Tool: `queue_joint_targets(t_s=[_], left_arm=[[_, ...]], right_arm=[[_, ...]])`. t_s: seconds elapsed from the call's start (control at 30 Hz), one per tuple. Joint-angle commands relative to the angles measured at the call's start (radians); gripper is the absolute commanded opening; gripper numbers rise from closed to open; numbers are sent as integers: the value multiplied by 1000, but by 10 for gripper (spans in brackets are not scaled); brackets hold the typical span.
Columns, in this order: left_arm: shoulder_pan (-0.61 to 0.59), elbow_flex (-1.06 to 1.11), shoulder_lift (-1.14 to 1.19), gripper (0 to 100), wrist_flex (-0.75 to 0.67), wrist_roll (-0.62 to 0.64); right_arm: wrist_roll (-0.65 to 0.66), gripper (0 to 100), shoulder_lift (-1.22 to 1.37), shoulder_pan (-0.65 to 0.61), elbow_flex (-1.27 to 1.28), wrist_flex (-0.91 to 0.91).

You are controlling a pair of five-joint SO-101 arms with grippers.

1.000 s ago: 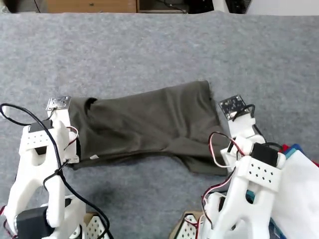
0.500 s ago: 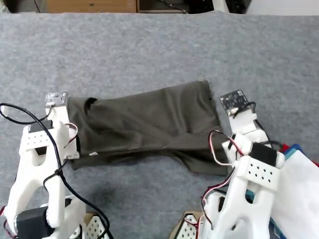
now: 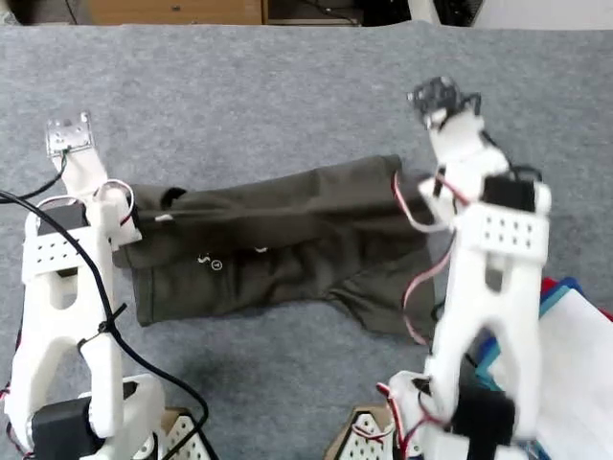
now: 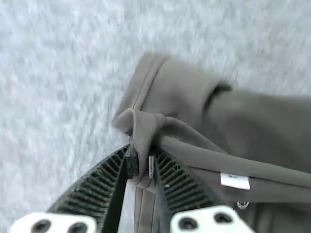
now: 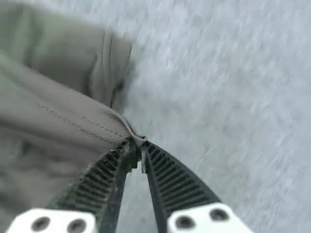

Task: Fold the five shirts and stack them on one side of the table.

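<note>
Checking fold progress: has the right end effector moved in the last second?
Yes: shut on the olive shirt, the right end effector moved toward the table's far edge.

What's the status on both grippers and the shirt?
Left gripper shut on olive shirt, one end. Right gripper shut on the opposite end. Shirt mid-fold on grey table. White cloth pile beside right arm's base.

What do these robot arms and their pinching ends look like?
The left arm and right arm are white plastic with rows of holes. A black cable trails the left; red and white wires loop on the right. The left tool and right tool have black ribbed fingers.
</note>
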Motion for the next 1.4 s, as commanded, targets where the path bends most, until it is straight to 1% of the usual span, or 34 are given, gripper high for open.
queue_joint_targets(t_s=[0.0,0.17,0.2,0.27,0.37,0.47,0.67,0.77,0.87,0.93,1.03,1.2,1.37], left_arm=[[-35,-74,-19,20,-143,14],[-41,-146,-4,20,-427,92],[-43,-173,-2,20,-456,103],[-41,-249,-4,20,-470,123],[-37,-368,-5,20,-468,127],[-41,-457,-13,20,-454,126],[-44,-571,-156,20,-256,121],[-44,-578,-262,20,-209,120],[-49,-568,-363,20,-199,120],[-75,-565,-423,20,-201,120],[-103,-565,-489,20,-198,120],[-153,-557,-582,20,-196,120],[-153,-494,-647,20,-196,120]], right_arm=[[-14,5,124,-27,-278,17],[-86,5,289,-38,-699,115],[-92,5,297,-48,-792,138],[-100,5,305,-67,-960,166],[-100,6,302,-88,-1153,173],[-100,6,302,-84,-1320,170],[-83,8,302,-81,-1598,157],[-44,8,298,-81,-1675,109],[6,8,295,-81,-1725,89],[34,7,295,-81,-1764,87],[68,7,295,-81,-1828,86],[127,7,295,-81,-1949,28],[155,7,294,-79,-1971,17]])
